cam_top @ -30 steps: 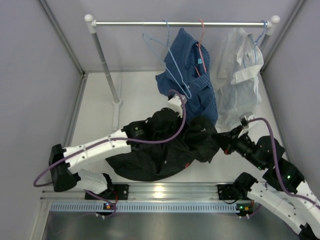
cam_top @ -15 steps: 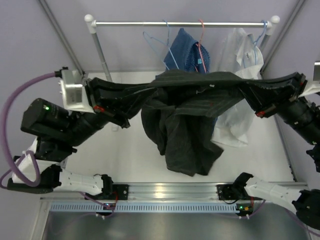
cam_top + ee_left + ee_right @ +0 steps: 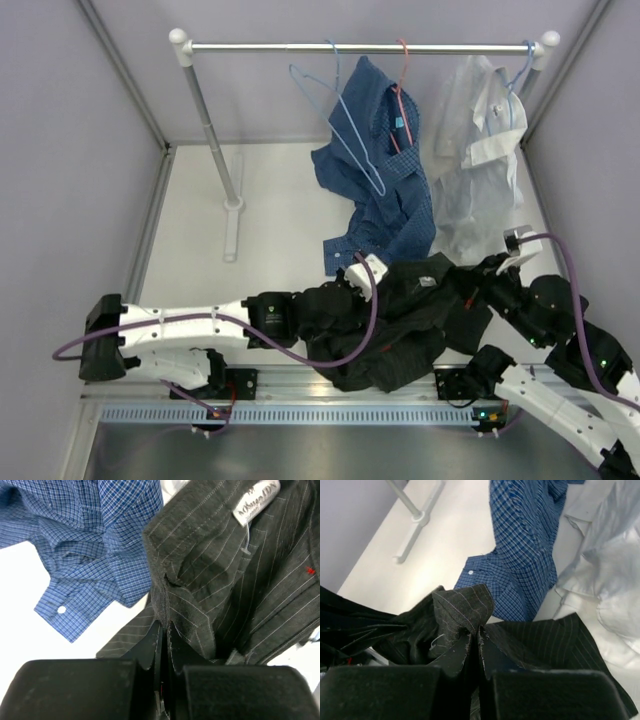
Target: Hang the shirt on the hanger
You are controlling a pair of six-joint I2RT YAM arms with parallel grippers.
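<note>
The black pinstriped shirt hangs bunched over the near part of the table, between my two arms. My left gripper is shut on a fold of the shirt just below its white neck label. My right gripper is shut on another bunched fold of the shirt. The light-blue wire hanger hangs empty on the rail at the back, far from both grippers.
A blue checked shirt hangs on a red hanger and trails onto the table right behind the black shirt. A white shirt hangs at the right. The rack's left post stands at the back left.
Half a second ago both grippers held the shirt stretched high in the air. Now both arms are lower and the shirt hangs bunched over the table, still gripped.
</note>
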